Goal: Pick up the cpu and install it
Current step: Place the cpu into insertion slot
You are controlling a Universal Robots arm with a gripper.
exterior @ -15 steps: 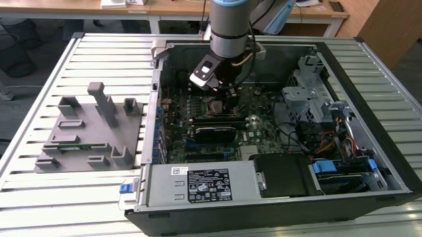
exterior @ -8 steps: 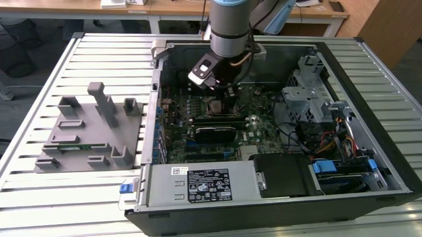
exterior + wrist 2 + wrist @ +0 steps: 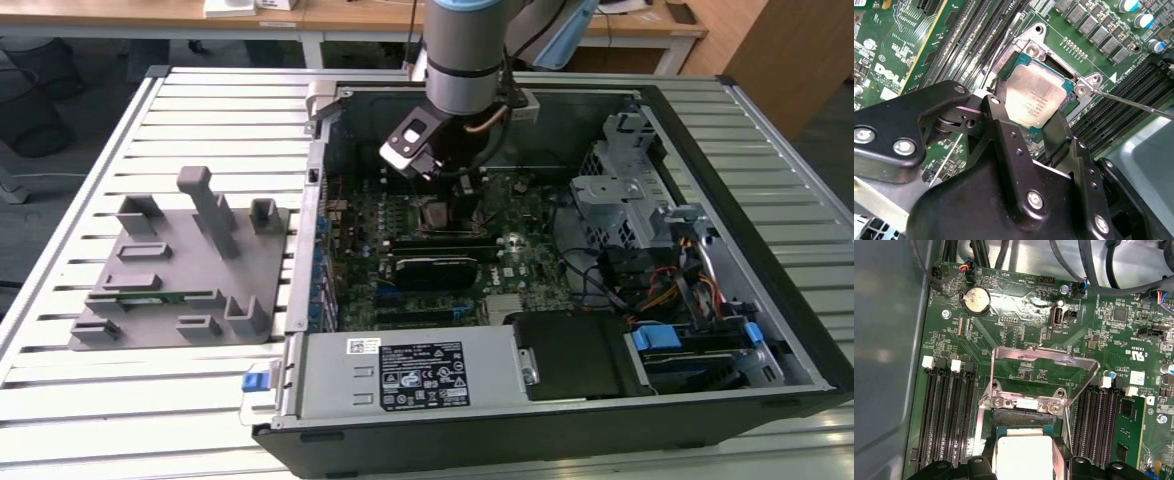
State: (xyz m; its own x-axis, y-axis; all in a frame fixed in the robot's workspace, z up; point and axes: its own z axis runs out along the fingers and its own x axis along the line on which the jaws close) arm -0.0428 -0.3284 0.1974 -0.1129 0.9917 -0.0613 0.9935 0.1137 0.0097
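The cpu (image 3: 1034, 97), a flat silvery square with a thin green edge, sits low over the black socket frame (image 3: 1077, 88) on the motherboard. It lies slightly askew to the socket opening; I cannot tell whether it rests in it or hangs just above. My gripper (image 3: 1029, 120) reaches down into the open computer case (image 3: 314, 150), its black fingers (image 3: 999, 117) pressed against two opposite edges of the chip. In the first wrist view the cpu (image 3: 1024, 455) shows between the fingers of the gripper (image 3: 1024, 462), with the socket's metal load plate (image 3: 1044, 357) swung up behind it.
Rows of black memory slots (image 3: 949, 410) flank the socket, and a thin metal lever (image 3: 1134, 102) juts out beside it. Around it inside the case are the drive cage (image 3: 627, 190), cables (image 3: 667, 290) and power supply (image 3: 400, 375). On the exterior view's left stands a grey parts fixture (image 3: 174, 270).
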